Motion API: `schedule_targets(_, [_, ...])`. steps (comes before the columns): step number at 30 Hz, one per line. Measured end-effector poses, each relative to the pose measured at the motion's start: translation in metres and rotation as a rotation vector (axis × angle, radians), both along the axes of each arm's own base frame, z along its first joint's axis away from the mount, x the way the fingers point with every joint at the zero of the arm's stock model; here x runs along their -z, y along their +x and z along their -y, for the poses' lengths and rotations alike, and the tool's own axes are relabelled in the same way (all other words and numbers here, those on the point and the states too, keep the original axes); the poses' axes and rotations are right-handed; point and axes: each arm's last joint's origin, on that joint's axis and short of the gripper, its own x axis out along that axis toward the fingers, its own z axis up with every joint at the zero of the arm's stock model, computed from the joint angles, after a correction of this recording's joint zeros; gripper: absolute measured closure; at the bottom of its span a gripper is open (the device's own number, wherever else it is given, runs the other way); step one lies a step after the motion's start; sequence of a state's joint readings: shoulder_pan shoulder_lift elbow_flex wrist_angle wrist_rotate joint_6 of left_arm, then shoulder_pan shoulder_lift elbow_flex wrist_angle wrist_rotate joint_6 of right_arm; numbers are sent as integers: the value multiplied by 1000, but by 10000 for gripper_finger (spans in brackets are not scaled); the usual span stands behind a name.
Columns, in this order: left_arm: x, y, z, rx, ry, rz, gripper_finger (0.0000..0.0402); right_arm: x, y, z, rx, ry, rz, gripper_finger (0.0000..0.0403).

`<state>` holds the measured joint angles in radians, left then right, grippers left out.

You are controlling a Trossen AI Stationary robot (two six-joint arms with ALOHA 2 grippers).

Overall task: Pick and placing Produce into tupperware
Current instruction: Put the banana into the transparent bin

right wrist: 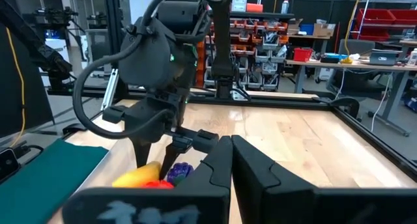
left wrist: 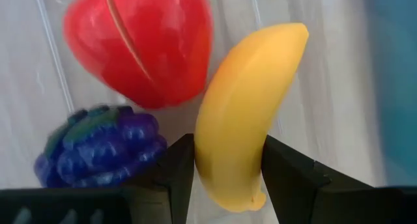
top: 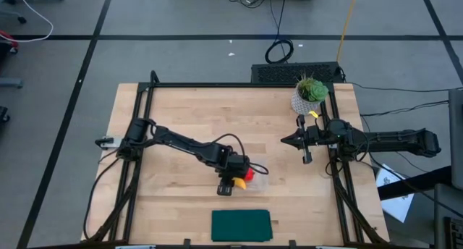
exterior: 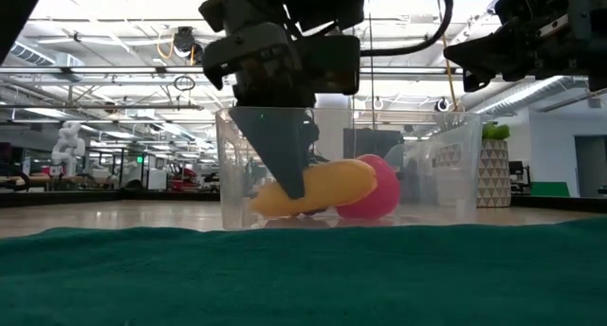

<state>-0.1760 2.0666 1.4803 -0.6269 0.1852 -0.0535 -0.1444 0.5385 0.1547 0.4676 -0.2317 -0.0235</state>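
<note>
My left gripper (top: pixel 233 185) reaches down into the clear tupperware (top: pixel 259 182) and is shut on the yellow banana (left wrist: pixel 244 113). The red strawberry (left wrist: pixel 140 45) and the purple grapes (left wrist: pixel 98 146) lie on the container's floor beside it. The low view shows the banana (exterior: pixel 318 186) low inside the tupperware (exterior: pixel 446 174), against the strawberry (exterior: pixel 375 189). My right gripper (top: pixel 286 140) hovers shut near the table's right side, above the wood, holding nothing. My left gripper pinches the banana between its two fingers near one end (left wrist: pixel 228 178), coming from above and pointing down, with the fingers across its length. The banana sits nearly level inside the tupperware, its free end (left wrist: pixel 290 38) by the strawberry. Whether it rests on the floor cannot be told.
A flat dark green rectangle (top: pixel 241 225) lies at the near edge, just in front of the tupperware. A green potted plant (top: pixel 311 93) stands at the far right corner, close to my right arm. A black keyboard (top: pixel 296 73) sits beyond the far edge. Bare wood spreads across the far left.
</note>
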Motion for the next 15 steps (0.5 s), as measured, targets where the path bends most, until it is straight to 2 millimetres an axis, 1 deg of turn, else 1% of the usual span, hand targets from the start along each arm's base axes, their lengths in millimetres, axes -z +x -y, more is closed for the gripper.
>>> schedule_targets(12, [1,1,-3,14,8,4,238,0,0,0,1,0,0,403])
schedule_targets(15, [4,1,-3,15,9,-3,238,0,0,0,1,0,0,403])
